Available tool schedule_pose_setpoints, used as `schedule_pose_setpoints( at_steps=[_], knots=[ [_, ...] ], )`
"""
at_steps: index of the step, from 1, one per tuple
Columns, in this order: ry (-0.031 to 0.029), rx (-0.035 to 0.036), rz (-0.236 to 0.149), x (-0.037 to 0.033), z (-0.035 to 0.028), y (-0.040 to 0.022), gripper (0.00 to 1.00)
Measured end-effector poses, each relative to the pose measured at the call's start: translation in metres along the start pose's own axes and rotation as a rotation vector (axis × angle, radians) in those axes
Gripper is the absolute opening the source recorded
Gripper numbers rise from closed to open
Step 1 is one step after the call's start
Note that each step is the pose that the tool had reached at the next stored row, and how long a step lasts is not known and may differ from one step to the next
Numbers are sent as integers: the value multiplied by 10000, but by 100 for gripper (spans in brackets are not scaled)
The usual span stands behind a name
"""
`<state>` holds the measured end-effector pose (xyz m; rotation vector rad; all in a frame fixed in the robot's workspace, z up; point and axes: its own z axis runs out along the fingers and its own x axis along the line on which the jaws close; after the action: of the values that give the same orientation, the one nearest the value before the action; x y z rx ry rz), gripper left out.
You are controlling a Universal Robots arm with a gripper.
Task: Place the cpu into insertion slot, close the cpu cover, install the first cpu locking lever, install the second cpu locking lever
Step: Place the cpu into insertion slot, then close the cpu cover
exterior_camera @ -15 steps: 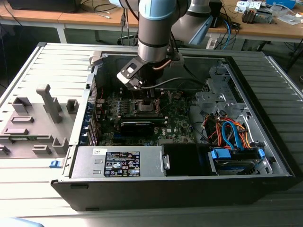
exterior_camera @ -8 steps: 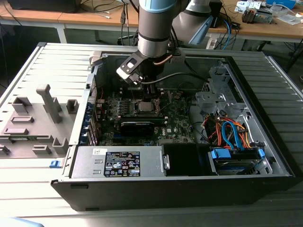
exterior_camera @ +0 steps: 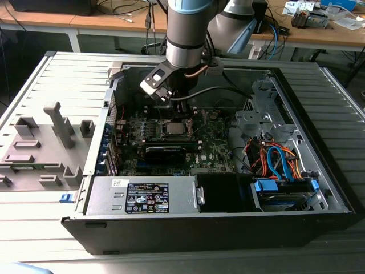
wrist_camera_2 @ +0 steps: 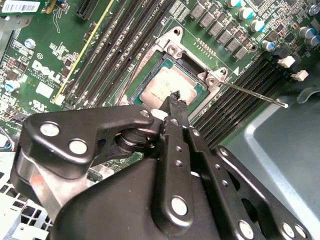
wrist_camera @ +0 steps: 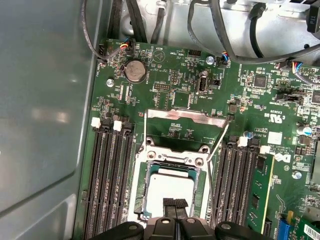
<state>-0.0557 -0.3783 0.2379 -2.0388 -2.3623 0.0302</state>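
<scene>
Second wrist view: the hand, fingers together, hovers over the cpu, flat and face up in the insertion slot. Exterior view puts that slot at twelve o'clock from the power supply.

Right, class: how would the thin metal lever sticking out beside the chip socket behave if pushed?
The lever is a long, thin bare rod, so it would probably flex springily rather than stay stiff. It looks light for its length. One end seems pinned at the socket corner, so a push would likely swing it, not slide it.
</scene>
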Motion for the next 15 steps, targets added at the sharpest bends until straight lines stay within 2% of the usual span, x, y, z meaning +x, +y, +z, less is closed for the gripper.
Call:
schedule_pose_setpoints(
  at_steps=[6,11,13,15],
  knots=[
    [-3,1,-1,-26,-1,13,11],
    [-17,19,0,-75,-10,125,11],
    [-17,23,1,-86,-30,154,11],
    [-18,24,1,-94,-84,160,11]
  ],
)
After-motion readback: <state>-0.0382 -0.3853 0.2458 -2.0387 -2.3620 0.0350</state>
